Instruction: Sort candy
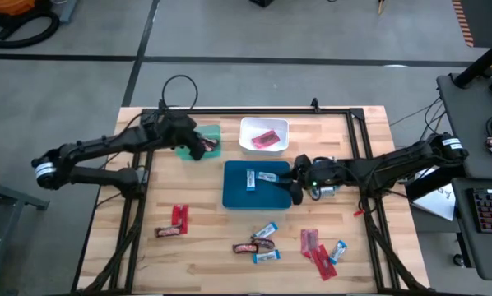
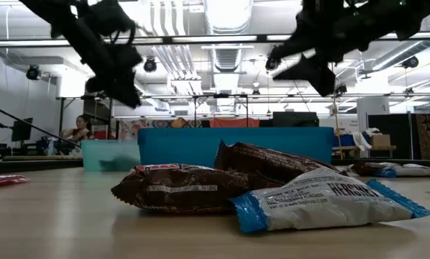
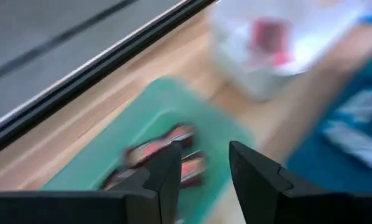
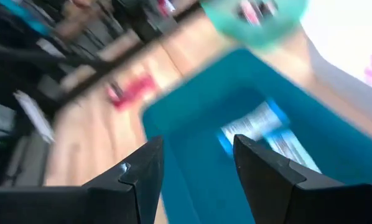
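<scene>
My left gripper (image 1: pixel 200 146) (image 3: pixel 203 167) hovers open and empty over the green tray (image 1: pixel 211 131), where dark brown bars (image 3: pixel 161 144) lie. My right gripper (image 1: pixel 296 187) (image 4: pixel 197 163) hangs open and empty over the right side of the blue tray (image 1: pixel 238 197), which holds two blue-and-white bars (image 1: pixel 259 178) (image 4: pixel 255 122). The white tray (image 1: pixel 250 125) holds a red packet (image 1: pixel 266 139). Loose candy lies flat on the near table: a red packet (image 1: pixel 180 215), brown bars (image 1: pixel 170 232) (image 1: pixel 248 247), blue-and-white bars (image 1: pixel 266 231) (image 1: pixel 338 251), and red packets (image 1: pixel 310 241).
A black frame (image 1: pixel 254 110) runs along the table's far edge and down both sides. In the low view a brown bar (image 2: pixel 179 188) and a blue-and-white bar (image 2: pixel 330 201) lie close to the camera. A person sits in the room behind (image 2: pixel 77 131). Bare wood lies between the trays and the loose candy.
</scene>
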Available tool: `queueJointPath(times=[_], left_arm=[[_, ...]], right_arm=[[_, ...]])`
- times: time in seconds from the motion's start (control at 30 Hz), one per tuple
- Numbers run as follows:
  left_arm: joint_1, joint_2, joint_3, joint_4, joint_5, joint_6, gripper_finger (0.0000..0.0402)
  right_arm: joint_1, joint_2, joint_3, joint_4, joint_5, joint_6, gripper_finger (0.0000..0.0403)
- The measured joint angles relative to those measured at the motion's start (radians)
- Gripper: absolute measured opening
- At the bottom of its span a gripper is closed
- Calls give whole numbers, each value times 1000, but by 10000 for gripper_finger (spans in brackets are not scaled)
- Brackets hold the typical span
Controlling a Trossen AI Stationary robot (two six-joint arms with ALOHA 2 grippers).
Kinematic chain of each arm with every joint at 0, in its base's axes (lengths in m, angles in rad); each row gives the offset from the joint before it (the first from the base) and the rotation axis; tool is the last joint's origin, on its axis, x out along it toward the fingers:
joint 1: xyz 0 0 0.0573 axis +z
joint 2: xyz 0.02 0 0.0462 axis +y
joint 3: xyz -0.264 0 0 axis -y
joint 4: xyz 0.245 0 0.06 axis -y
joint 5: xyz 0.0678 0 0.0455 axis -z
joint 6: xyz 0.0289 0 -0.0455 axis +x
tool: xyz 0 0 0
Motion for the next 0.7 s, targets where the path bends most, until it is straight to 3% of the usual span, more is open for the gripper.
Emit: queueJointPath(times=[0.37,0.57,0.7], left_arm=[[-362,-73,-28,231,-95,45,118],[-437,-89,-29,233,-113,59,118],[-446,-90,-29,233,-114,66,118]], right_arm=[[0,59,197,-762,39,188,182],[5,90,212,-1012,-134,21,182],[16,90,203,-1111,-142,-51,182]])
